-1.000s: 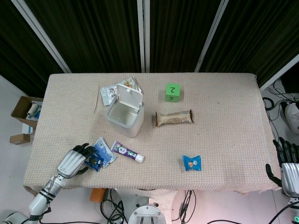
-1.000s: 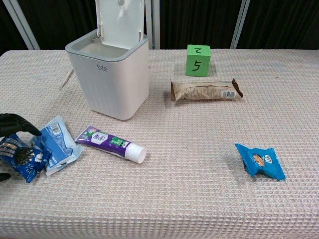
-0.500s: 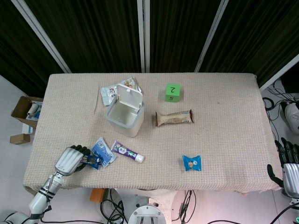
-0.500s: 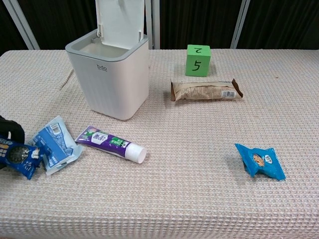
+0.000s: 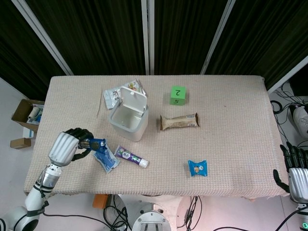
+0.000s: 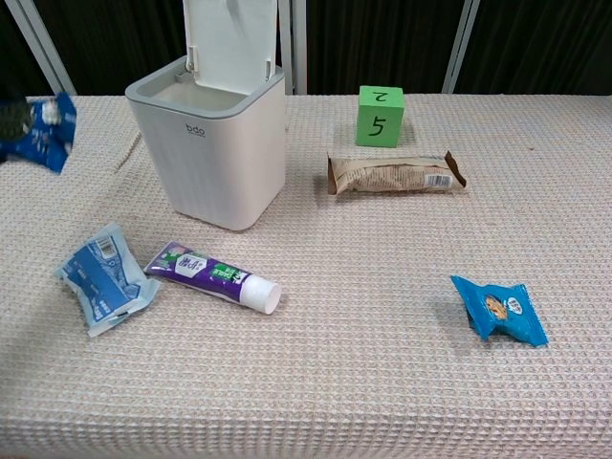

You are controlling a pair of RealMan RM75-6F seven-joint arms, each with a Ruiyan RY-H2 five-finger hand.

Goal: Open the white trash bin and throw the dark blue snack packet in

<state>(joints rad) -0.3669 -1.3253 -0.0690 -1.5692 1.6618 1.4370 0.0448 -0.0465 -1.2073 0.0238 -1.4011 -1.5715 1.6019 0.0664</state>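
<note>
The white trash bin (image 5: 128, 117) (image 6: 212, 153) stands left of the table's middle with its lid (image 6: 232, 33) swung up and its inside showing bare. My left hand (image 5: 67, 147) is raised above the table's front left and grips the dark blue snack packet (image 5: 98, 144) (image 6: 36, 132). The packet hangs in the air to the left of the bin, at about rim height in the chest view. My right hand (image 5: 294, 169) stays off the table's right front corner, fingers apart and holding nothing.
A light blue packet (image 5: 107, 160) (image 6: 103, 277) and a purple tube (image 5: 131, 157) (image 6: 212, 276) lie in front of the bin. A brown bar (image 5: 179, 121), a green cube (image 5: 177, 95) and a blue snack (image 5: 197, 168) sit to the right. Silver packets (image 5: 114, 96) lie behind the bin.
My left hand has lifted the dark blue packet off the table and carried it up and toward the bin. The light blue packet stays on the table.
</note>
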